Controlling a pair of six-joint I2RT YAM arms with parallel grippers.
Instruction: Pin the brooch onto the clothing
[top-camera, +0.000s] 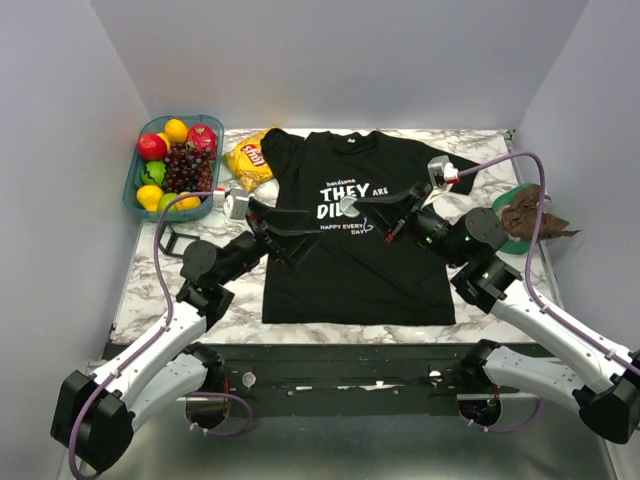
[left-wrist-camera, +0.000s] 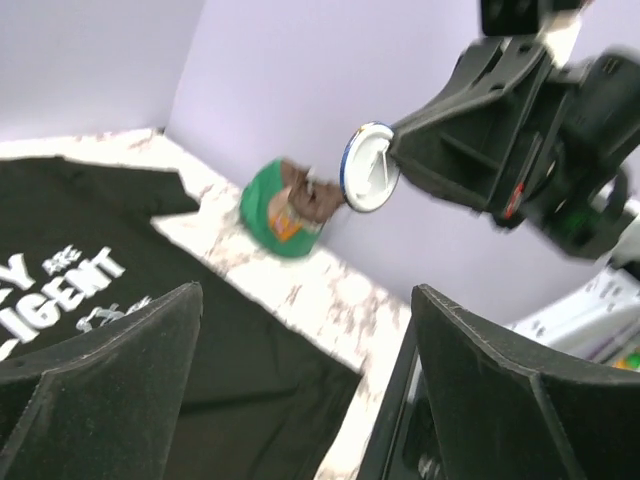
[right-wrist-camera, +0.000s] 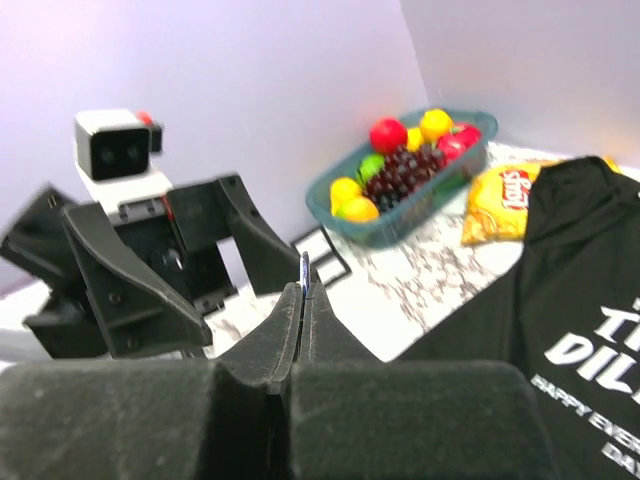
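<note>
The black T-shirt (top-camera: 350, 265) with white print lies flat on the marble table. It also shows in the left wrist view (left-wrist-camera: 90, 200) and the right wrist view (right-wrist-camera: 585, 290). My right gripper (top-camera: 357, 205) is shut on the brooch (top-camera: 349, 206) and holds it in the air above the print. In the left wrist view the brooch (left-wrist-camera: 369, 167) shows a white round face with a blue rim. In the right wrist view only its thin edge (right-wrist-camera: 304, 268) sticks out between the shut fingers. My left gripper (top-camera: 306, 232) is open and empty, just left of the brooch.
A teal basket (top-camera: 131, 190) of fruit stands at the back left, with a yellow chips bag (top-camera: 250, 160) beside it. A green plate (top-camera: 520, 240) with a brown crumpled thing sits at the right edge. A small black frame (top-camera: 172, 243) lies left of the shirt.
</note>
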